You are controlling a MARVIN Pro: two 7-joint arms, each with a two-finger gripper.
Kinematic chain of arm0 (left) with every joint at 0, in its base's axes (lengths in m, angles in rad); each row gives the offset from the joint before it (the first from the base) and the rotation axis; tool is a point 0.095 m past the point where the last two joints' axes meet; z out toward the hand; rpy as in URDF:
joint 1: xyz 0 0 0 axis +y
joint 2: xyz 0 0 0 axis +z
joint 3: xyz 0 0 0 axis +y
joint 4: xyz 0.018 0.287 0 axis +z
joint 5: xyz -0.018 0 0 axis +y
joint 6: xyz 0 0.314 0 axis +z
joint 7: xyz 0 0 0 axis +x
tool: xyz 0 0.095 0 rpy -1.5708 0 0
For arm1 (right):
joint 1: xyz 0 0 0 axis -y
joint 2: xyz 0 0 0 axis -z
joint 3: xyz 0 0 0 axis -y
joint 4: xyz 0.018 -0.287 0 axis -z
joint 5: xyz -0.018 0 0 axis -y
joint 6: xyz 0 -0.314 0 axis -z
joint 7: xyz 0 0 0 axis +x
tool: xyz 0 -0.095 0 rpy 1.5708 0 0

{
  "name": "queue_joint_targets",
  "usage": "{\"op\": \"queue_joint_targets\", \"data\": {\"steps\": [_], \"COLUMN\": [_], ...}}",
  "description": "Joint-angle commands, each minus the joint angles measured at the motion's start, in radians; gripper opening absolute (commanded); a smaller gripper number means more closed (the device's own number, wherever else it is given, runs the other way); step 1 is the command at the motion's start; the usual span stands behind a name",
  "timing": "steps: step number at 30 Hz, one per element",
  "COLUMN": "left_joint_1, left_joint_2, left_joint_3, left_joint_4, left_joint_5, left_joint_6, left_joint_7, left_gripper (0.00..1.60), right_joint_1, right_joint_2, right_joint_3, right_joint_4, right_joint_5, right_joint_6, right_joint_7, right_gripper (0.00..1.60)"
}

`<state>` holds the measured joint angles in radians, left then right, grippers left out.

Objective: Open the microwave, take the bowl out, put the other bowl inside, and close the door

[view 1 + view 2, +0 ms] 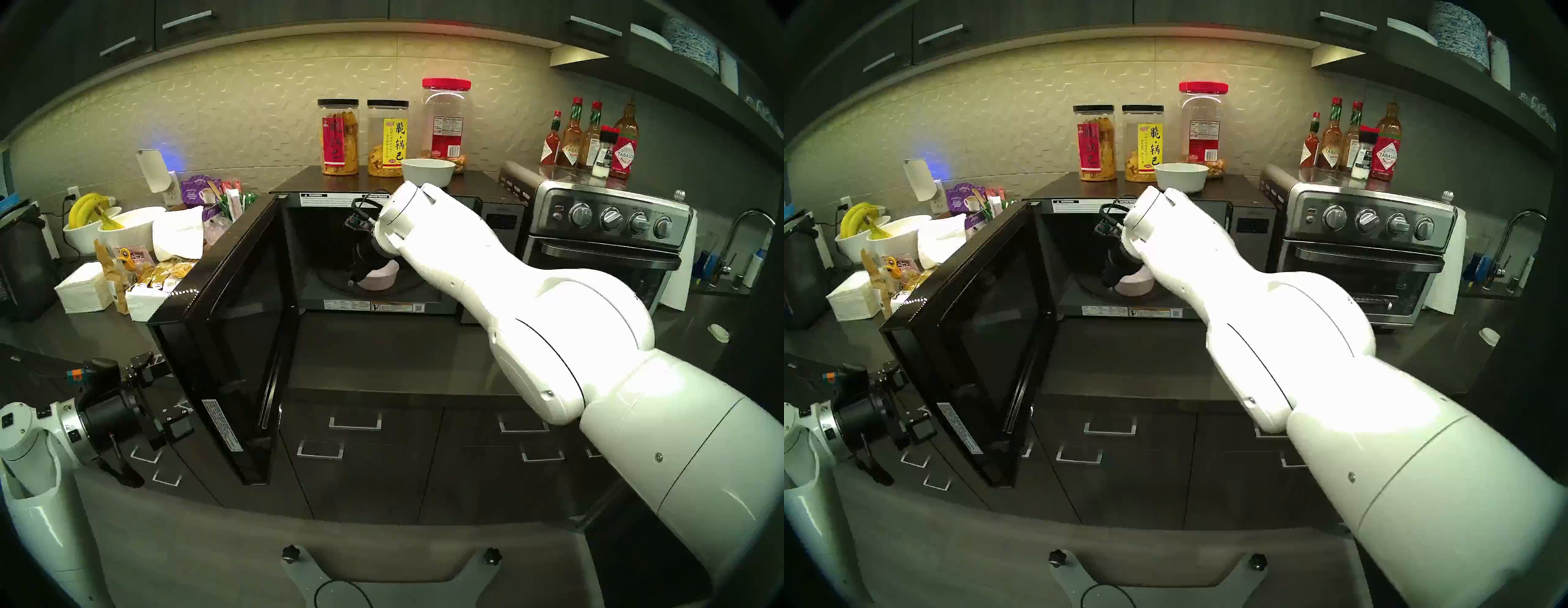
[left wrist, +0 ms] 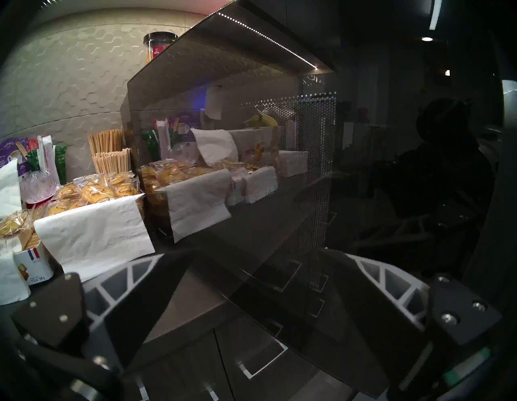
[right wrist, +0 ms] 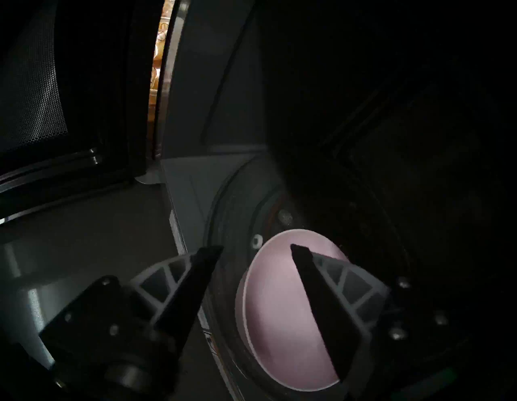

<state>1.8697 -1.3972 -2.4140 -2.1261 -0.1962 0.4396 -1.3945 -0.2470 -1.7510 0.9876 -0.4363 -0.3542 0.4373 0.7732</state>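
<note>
A: Inside, then? Saw pink bowl (image 3: 282, 313) on turntable (image 3: 237, 212) in microwave (image 1: 500, 220), door (image 1: 237, 339) swung wide to the left.

B: Yes. Found right claw (image 3: 256, 247) over it, fingers parted, one fingertip (image 3: 300, 252) above the bowl's hollow, the other outside the rim, gripping nothing.

A: And white bowl (image 1: 427, 170)?

B: Sat on top of microwave, just before the jars (image 1: 388, 138).

A: Left claw (image 2: 251, 280)?

B: Spread open, empty, held near the door's outer glass, close by its free edge, low at the bench (image 1: 382, 361) front.
</note>
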Motion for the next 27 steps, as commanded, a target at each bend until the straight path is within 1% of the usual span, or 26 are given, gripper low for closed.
{"op": "queue_joint_targets", "data": {"steps": [1, 2, 5, 6, 13, 17, 18, 21, 22, 27], "left_joint_1": [0.001, 0.001, 0.000, 0.000, 0.000, -0.001, -0.001, -0.001, -0.001, -0.001], "left_joint_2": [0.002, 0.002, 0.002, 0.002, 0.002, 0.002, 0.002, 0.002, 0.002, 0.002], "left_joint_3": [0.001, 0.001, 0.002, 0.002, 0.002, 0.002, 0.002, 0.002, 0.002, 0.002], "left_joint_4": [-0.014, -0.014, -0.014, -0.014, -0.013, -0.013, -0.012, -0.012, -0.012, -0.011], "left_joint_5": [-0.007, -0.007, -0.006, -0.006, -0.005, -0.005, -0.005, -0.005, -0.005, -0.004], "left_joint_6": [-0.002, -0.002, -0.002, -0.002, -0.002, -0.002, -0.002, -0.002, -0.002, -0.002], "left_joint_7": [-0.010, -0.009, -0.009, -0.009, -0.008, -0.007, -0.007, -0.007, -0.007, -0.006], "left_gripper": [1.60, 1.60, 1.60, 1.60, 1.60, 1.60, 1.60, 1.60, 1.60, 1.60], "right_joint_1": [-0.018, -0.027, -0.033, -0.043, -0.073, -0.097, -0.097, -0.115, -0.115, -0.148], "right_joint_2": [0.058, 0.068, 0.085, 0.095, 0.139, 0.173, 0.177, 0.206, 0.211, 0.265], "right_joint_3": [0.009, 0.010, 0.014, 0.014, 0.023, 0.031, 0.033, 0.042, 0.044, 0.063], "right_joint_4": [-0.113, -0.139, -0.164, -0.190, -0.268, -0.334, -0.336, -0.387, -0.389, -0.468], "right_joint_5": [0.007, 0.007, 0.009, 0.008, 0.014, 0.017, 0.018, 0.021, 0.022, 0.029], "right_joint_6": [0.031, 0.040, 0.048, 0.055, 0.075, 0.091, 0.093, 0.105, 0.106, 0.131], "right_joint_7": [0.052, 0.063, 0.092, 0.103, 0.171, 0.210, 0.217, 0.244, 0.250, 0.295], "right_gripper": [1.22, 1.22, 1.20, 1.20, 1.19, 1.18, 1.19, 1.22, 1.22, 1.22]}}
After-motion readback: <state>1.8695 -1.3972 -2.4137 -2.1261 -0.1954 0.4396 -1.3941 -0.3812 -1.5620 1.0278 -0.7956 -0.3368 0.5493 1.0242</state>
